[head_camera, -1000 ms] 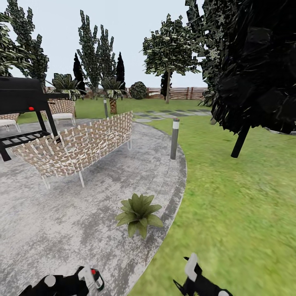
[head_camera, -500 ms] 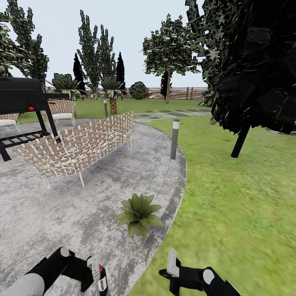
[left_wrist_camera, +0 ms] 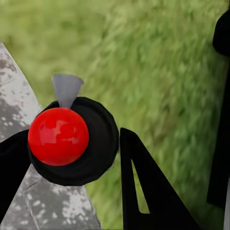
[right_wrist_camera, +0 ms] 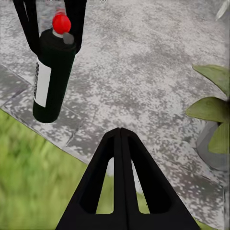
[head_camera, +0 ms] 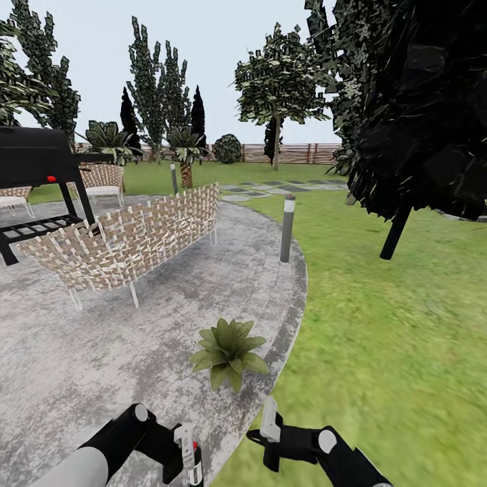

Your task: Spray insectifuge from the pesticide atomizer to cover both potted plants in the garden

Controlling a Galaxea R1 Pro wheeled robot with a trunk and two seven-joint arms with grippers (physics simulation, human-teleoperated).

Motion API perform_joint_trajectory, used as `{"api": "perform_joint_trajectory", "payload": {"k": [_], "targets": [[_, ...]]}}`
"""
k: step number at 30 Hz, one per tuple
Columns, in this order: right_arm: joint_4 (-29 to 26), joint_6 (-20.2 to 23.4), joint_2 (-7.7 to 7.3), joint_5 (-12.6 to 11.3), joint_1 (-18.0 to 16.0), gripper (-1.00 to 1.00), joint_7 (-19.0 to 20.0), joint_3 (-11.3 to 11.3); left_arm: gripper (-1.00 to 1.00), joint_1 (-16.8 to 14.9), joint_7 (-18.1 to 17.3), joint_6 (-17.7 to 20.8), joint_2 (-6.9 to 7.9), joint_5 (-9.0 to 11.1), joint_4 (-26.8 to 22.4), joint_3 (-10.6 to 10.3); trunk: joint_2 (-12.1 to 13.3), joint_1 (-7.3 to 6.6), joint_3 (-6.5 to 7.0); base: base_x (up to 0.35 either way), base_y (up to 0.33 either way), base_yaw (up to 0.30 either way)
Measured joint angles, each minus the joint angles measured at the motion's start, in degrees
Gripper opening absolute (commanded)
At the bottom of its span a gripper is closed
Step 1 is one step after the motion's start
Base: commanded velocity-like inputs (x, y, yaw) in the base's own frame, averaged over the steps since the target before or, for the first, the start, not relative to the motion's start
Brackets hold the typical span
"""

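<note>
1. Left end effector (head_camera: 191, 454) clenched on the pesticide atomizer (right_wrist_camera: 52, 72), low over the stone patio (head_camera: 101, 338) near its edge with the lawn (head_camera: 379, 338).
2. Bottle dark green with white label, red knob on top (left_wrist_camera: 58, 136), hanging upright between the fingers (right_wrist_camera: 28, 24).
3. Right end effector (head_camera: 269, 419) shut, holding nothing, just beside the left.
4. One potted plant (head_camera: 228, 352) ahead on the patio, near the rim.
5. Woven sofa (head_camera: 128, 240) and bollard lamp (head_camera: 287, 228) farther back.
</note>
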Motion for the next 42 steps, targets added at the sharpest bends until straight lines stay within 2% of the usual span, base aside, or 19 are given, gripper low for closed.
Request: {"api": "perform_joint_trajectory", "payload": {"k": [2,4,9,21,24,30,42], "targets": [[0.0,0.0,0.32,0.0,-0.1,-1.0,0.6,0.1,-1.0,0.0,0.2,0.0,-0.74,0.0,0.0,0.0,0.0,0.0,0.0,0.0,0.0,0.0],[-0.1,0.0,1.31,0.0,-0.1,-1.0,3.7,0.0,-1.0,0.0,0.4,0.0,-1.29,-0.1,0.0,0.0,0.0,0.0,0.0,0.0,0.0,0.0],[-0.2,0.0,2.0,0.0,-0.2,-1.0,5.8,0.0,-1.0,0.0,0.6,0.0,-1.7,-0.1,0.0,0.0,0.0,0.0,0.0,0.0,0.0,0.0],[-0.2,0.0,2.06,-0.1,-0.7,-1.0,6.0,0.0,-1.0,0.4,0.4,-0.3,-3.18,0.3,0.0,-0.2,0.0,0.0,0.0,0.0,0.0,0.0],[-0.2,0.0,2.06,0.0,-0.8,-1.0,6.0,0.0,-1.0,0.4,0.4,-0.4,-4.65,0.4,0.1,-0.1,0.0,0.0,0.0,0.0,0.0,0.0],[-0.2,0.0,2.05,0.0,-0.8,-1.0,6.0,0.0,-1.0,0.4,0.5,-0.5,-6.37,0.2,0.1,0.0,0.0,0.0,0.0,0.0,0.0,0.0],[-0.1,-0.1,2.06,0.0,-0.8,-1.0,6.0,0.0,-1.0,0.4,0.5,-0.8,-7.33,0.6,0.1,0.0,0.0,0.0,0.0,0.0,0.0,0.0]]}}
